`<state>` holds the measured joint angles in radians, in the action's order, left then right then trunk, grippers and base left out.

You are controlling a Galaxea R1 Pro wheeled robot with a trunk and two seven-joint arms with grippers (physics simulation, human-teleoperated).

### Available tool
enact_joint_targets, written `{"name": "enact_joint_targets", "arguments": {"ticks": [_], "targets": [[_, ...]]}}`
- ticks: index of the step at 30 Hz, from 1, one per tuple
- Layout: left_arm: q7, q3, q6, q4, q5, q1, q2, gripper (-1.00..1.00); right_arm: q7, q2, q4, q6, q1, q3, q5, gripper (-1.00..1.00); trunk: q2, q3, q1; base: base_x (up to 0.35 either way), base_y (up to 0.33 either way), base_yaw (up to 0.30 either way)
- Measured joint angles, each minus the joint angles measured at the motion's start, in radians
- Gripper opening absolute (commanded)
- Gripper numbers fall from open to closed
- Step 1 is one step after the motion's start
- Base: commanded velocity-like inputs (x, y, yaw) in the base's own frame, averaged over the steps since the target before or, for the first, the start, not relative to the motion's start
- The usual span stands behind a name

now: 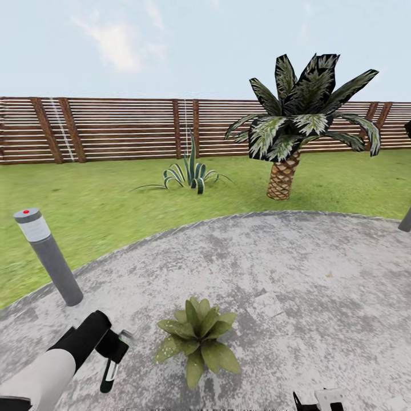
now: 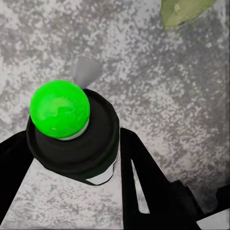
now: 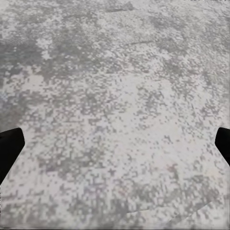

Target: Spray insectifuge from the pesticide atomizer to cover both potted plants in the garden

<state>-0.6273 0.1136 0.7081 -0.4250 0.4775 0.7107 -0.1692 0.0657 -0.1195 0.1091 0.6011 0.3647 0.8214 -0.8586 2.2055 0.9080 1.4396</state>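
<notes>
Currently my left gripper [image 2: 72,158] clamps the pesticide atomizer [image 1: 109,374]; potted plant [image 1: 197,339] sits beside it; a misaimed nozzle risks missing leaves.

Across the upper half of the head view, a brown slatted fence [image 1: 114,128] under pale sky with thin cloud [image 1: 117,43]. At right of centre, a palm [image 1: 299,123] with a scaly brown trunk, standing on the grass. Left of it, near the fence, a spiky striped-leaf plant [image 1: 191,171] without a pot. At the left edge, a grey bollard light [image 1: 48,254] with a white band and red dot, tilted. At the far right edge, part of another grey post [image 1: 405,220].
</notes>
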Motion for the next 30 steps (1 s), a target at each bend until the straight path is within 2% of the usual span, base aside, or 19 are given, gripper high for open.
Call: {"name": "enact_joint_targets", "arguments": {"ticks": [5, 10, 16, 22, 30], "targets": [[0.026, -0.006, -0.038, 0.020, -0.019, -0.019, 0.013, -1.00, 0.000, 0.000, 0.000, 0.000, 0.000, 0.000, 0.001, 1.00, 0.000, 0.000, 0.000, -0.158, -0.209, 0.155], [0.058, -0.008, -0.061, 0.030, -0.026, -0.024, 0.043, -1.00, -0.001, 0.000, 0.001, 0.000, 0.000, 0.000, 0.002, 1.00, 0.000, 0.000, 0.000, 0.017, -0.179, 0.085], [0.089, -0.008, -0.062, 0.031, -0.025, -0.025, 0.044, -1.00, -0.002, 0.000, 0.003, 0.000, 0.000, 0.003, 0.007, 1.00, 0.000, 0.000, 0.000, 0.001, -0.016, 0.033], [0.089, -0.008, -0.062, 0.024, -0.026, -0.026, 0.044, -1.00, -0.002, 0.000, 0.002, 0.000, 0.000, 0.003, 0.006, 1.00, 0.000, 0.000, -0.001, 0.103, -0.243, 0.254], [0.096, -0.008, -0.063, 0.028, -0.025, -0.025, 0.045, -1.00, -0.002, 0.000, 0.002, 0.000, 0.000, 0.002, 0.005, 1.00, 0.000, 0.000, -0.001, 0.138, -0.245, 0.020]]}}
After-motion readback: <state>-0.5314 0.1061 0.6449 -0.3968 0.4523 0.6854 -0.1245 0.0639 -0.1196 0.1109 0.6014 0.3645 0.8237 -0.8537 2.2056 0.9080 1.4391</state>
